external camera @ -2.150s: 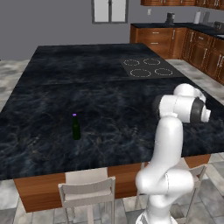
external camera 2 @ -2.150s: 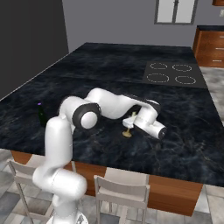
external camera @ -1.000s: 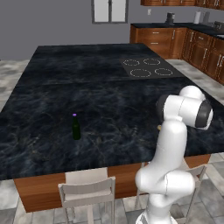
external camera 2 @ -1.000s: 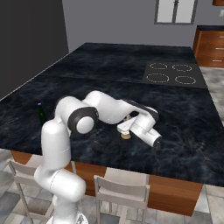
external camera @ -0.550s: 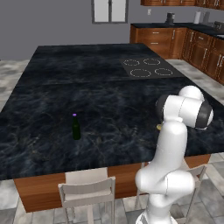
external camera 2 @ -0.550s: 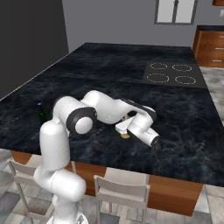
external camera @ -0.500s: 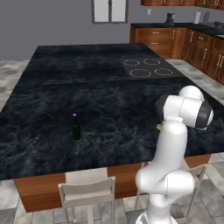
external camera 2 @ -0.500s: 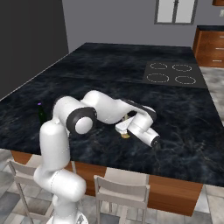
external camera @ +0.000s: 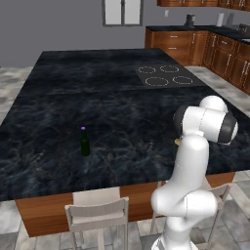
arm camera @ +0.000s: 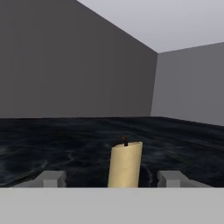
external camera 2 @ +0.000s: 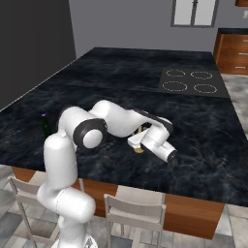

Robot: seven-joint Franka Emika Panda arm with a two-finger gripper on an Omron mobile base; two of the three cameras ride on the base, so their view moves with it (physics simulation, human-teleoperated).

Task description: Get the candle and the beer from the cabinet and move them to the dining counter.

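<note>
The candle (arm camera: pixel 126 162), cream-white with a dark wick, stands upright on the black marble dining counter (external camera: pixel 97 97) near its front right edge. Its brass base (external camera 2: pixel 139 150) shows under the hand, and a sliver of the candle (external camera: pixel 177 142) peeks out beside the arm. My gripper (arm camera: pixel 112 179) is open around it, fingertips (arm camera: pixel 52 178) wide on either side and clear of the wax. The beer (external camera: pixel 84 141), a dark green bottle with a purple cap, stands upright at the counter's front left (external camera 2: pixel 46 125). The lower edge of the reddish-brown wall cabinet (external camera: pixel 195 2) shows at the far right.
A four-ring cooktop (external camera: pixel 165 75) is set into the counter's far right. Two pale chairs (external camera: pixel 97 215) (external camera 2: pixel 133 213) stand against the near edge. Base cabinets (external camera: pixel 215 49) line the back right wall.
The open jaws are now around the candle, which still stands on the counter. The hand had come down slightly before that. The beer has not moved.
</note>
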